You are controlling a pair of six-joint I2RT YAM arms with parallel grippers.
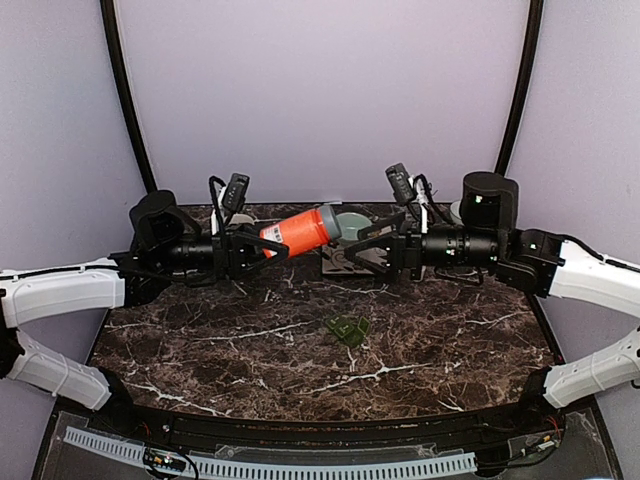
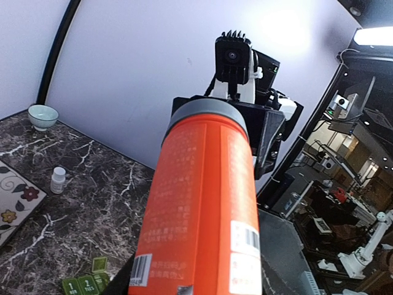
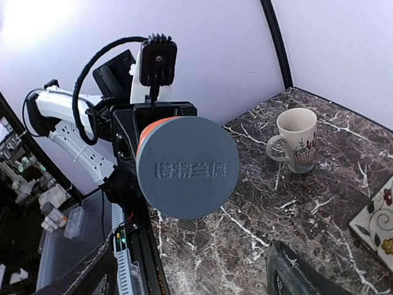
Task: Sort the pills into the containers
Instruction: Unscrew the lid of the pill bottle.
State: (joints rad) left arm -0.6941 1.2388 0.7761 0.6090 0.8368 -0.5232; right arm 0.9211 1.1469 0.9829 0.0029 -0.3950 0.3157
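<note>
My left gripper (image 1: pixel 258 250) is shut on an orange pill bottle (image 1: pixel 298 232) and holds it tilted above the table, its grey cap (image 1: pixel 330 222) pointing right. In the left wrist view the bottle (image 2: pixel 206 203) fills the middle and hides the fingers. My right gripper (image 1: pixel 368 252) faces the cap (image 3: pixel 187 167) with its jaws spread wide, one fingertip (image 3: pixel 295 276) low on the right, not touching it. The containers, a small green pill-box strip (image 1: pixel 347 330), lie on the marble in front of both arms, also seen as the green strip (image 2: pixel 86 284). No pills show.
A beige mug (image 3: pixel 298 140) stands near the back left. A floral mat (image 2: pixel 12 200) lies mid-table, with a pale green bowl (image 2: pixel 43 115) and a small white bottle (image 2: pixel 58 179) near it. Purple walls enclose the table.
</note>
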